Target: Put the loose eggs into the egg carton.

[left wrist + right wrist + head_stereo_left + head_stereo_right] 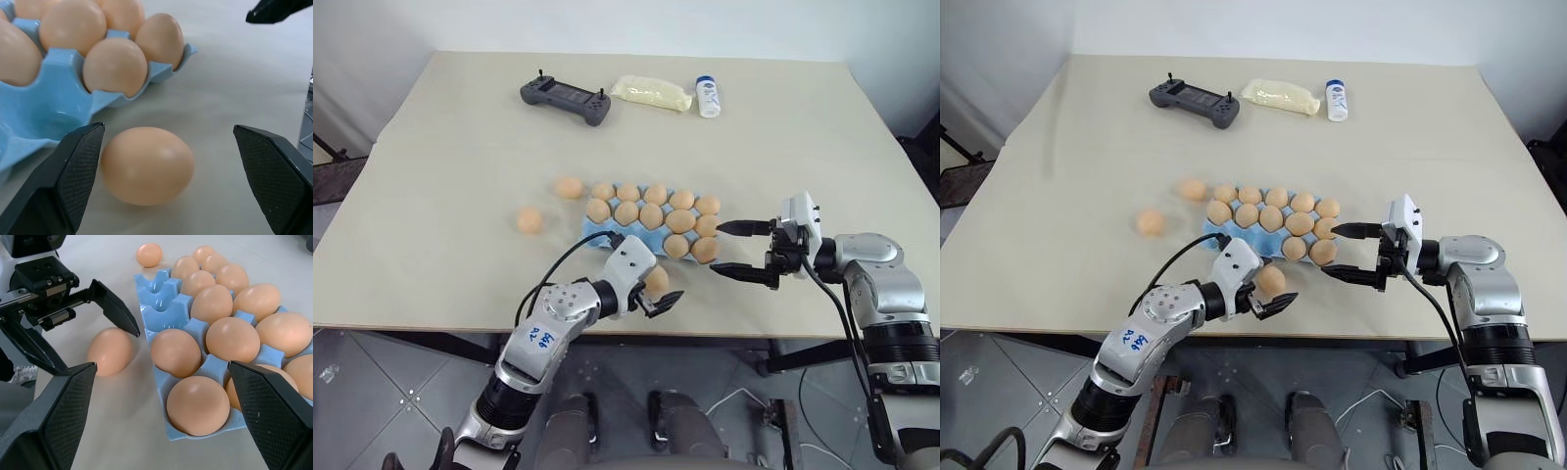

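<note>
Blue carton (603,238) sits mid-surface, a bit right of centre, long side running left-right. Most cups filled with tan eggs; the empty cups are at its near-left corner.

Three loose eggs. One (657,280) lies on the surface just near of the middle of the carton's near long side, between the fingers of the left end effector (663,303). That end effector is spread wide and released; the egg rests on the surface close beside one finger (73,171), with a clear gap to the other finger. Whether the near finger touches the egg, cannot tell.

Second loose egg (569,187) is at the carton's far-left corner, just beside it. Third (530,220) lies further left, apart from the carton.

Right end effector (741,249) hovers just right of the carton's right end, pointing left toward it, fingers parted, grasping nothing. In its wrist view the filled cups and the left end effector around the near egg (110,351) are seen between its two fingers.

Far side of the surface (431,147): a dark grey controller (565,101) on the left, a pale yellow bag (651,93) in the middle, a small white bottle (708,97) with blue cap just right of the bag.
</note>
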You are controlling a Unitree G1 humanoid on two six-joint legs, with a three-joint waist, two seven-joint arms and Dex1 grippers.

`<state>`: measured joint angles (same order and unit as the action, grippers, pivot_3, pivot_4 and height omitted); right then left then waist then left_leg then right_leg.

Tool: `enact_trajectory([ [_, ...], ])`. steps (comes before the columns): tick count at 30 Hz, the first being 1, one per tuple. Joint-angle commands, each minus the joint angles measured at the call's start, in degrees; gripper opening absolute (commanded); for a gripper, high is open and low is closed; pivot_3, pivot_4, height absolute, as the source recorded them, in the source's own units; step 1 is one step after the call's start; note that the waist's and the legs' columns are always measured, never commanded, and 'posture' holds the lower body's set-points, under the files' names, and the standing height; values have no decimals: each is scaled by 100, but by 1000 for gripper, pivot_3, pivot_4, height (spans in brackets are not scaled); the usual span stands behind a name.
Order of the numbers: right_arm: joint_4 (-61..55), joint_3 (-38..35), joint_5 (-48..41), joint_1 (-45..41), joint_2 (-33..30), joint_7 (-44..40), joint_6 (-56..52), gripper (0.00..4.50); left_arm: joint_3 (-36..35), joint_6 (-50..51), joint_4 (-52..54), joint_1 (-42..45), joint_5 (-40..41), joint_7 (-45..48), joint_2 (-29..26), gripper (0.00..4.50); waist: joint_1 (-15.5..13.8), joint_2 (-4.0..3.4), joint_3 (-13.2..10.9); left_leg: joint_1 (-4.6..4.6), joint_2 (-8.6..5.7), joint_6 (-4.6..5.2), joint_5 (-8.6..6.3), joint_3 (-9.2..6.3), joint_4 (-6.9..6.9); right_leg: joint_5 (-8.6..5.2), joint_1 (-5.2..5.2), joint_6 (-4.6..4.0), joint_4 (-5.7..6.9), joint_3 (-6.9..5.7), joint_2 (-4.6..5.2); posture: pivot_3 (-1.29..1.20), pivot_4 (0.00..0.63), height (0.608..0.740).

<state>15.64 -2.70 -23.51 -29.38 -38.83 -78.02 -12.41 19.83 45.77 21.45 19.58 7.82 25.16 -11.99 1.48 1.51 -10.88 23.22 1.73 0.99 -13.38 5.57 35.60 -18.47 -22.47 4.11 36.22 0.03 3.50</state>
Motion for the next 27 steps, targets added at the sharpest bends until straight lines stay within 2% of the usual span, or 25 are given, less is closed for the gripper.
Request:
enact_trajectory([
  [1, -196, -156, -90, 16, -114, 8, 41, 4500, 55, 18, -85, 122, 47, 19, 78, 4492, 1, 0, 0, 0, 0, 0, 0, 0, 0, 0, 0, 0, 0, 0, 0, 0, 150, 740],
  [16, -305, -245, -264, 213, -118, -158, 159, 4500, 47, -120, -720, 337, -25, -91, 345, 4492, 1, 0, 0, 0, 0, 0, 0, 0, 2, 0, 0, 0, 3, 0, 0, 0, 150, 740],
  [17, -302, -235, -243, 220, -126, -154, 165, 4500, 48, -130, -742, 342, -26, -94, 350, 4094, 0, 0, 0, 0, 0, 0, 0, 0, 3, 0, 0, 0, 3, 0, 0, 0, 150, 740],
  [23, -306, -223, -188, 233, -125, -88, 155, 4500, 27, -246, -771, 329, -50, -137, 364, 2426, -1, 0, 0, 0, 0, 0, 0, 0, 5, 0, 0, 0, 6, 0, 0, 0, 150, 740],
  [27, -339, -228, -189, 245, -120, -60, 135, 4500, -27, -241, -660, 320, -47, -197, 340, 2210, -1, 0, 0, 0, 0, 0, 0, -1, 5, 0, 0, 0, 6, 0, 0, 0, 150, 740],
])
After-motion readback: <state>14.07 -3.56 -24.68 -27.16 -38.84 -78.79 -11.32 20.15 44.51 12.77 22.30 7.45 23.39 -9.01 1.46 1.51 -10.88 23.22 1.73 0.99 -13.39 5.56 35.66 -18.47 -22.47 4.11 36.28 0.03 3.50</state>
